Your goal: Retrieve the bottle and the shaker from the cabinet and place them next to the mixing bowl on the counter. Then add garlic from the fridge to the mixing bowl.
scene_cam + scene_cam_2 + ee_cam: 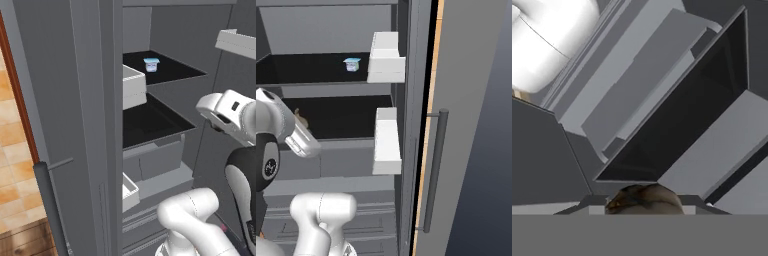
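The garlic (644, 199), a brownish bulb, sits at 6 o'clock in the hand view, right at the jaws, which are closed around it. In the right base view the garlic (301, 120) shows just past the white hand, over the lower black shelf (341, 117). The fridge (95, 125) stands open. A small white cup (151, 64) rests on the upper shelf (170, 70) at 12 o'clock. White door bins (387, 62) hang at 1 o'clock.
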Tool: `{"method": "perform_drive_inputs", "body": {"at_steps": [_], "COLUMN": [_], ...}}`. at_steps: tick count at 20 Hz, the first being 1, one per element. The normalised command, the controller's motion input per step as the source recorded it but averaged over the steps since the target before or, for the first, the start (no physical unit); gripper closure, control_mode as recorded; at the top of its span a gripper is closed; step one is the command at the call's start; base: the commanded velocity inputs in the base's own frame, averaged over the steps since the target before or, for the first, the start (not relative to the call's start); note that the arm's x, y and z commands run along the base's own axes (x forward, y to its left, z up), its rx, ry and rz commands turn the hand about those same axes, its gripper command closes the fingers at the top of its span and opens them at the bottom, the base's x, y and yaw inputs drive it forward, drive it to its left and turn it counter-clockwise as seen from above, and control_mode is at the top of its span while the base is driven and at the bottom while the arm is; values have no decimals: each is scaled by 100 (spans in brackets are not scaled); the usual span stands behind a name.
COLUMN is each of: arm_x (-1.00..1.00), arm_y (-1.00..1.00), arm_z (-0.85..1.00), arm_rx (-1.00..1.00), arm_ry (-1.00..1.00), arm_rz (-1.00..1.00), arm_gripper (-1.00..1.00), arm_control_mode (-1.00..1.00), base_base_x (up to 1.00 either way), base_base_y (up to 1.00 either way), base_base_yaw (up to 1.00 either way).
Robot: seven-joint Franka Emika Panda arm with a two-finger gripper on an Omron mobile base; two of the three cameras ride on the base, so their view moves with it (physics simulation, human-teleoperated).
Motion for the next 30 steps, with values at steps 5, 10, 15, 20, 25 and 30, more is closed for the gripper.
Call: {"method": "perform_drive_inputs", "body": {"at_steps": [5, 10, 15, 20, 25, 30], "arm_x": [-2, -8, 0, 0, 0, 0], "arm_y": [0, 0, 0, 0, 0, 0], "arm_z": [0, 0, 0, 0, 0, 0], "arm_rx": [3, 0, 0, 0, 0, 0], "arm_ry": [1, 0, 0, 0, 0, 0], "arm_rz": [0, 0, 0, 0, 0, 0], "arm_gripper": [100, 100, 100, 100, 100, 100], "arm_control_mode": [-100, -100, 100, 100, 100, 100], "base_base_x": [0, 0, -31, -40, -41, -44], "base_base_y": [0, 0, 0, 0, 1, 6], "base_base_yaw": [0, 0, 0, 0, 2, 2]}}
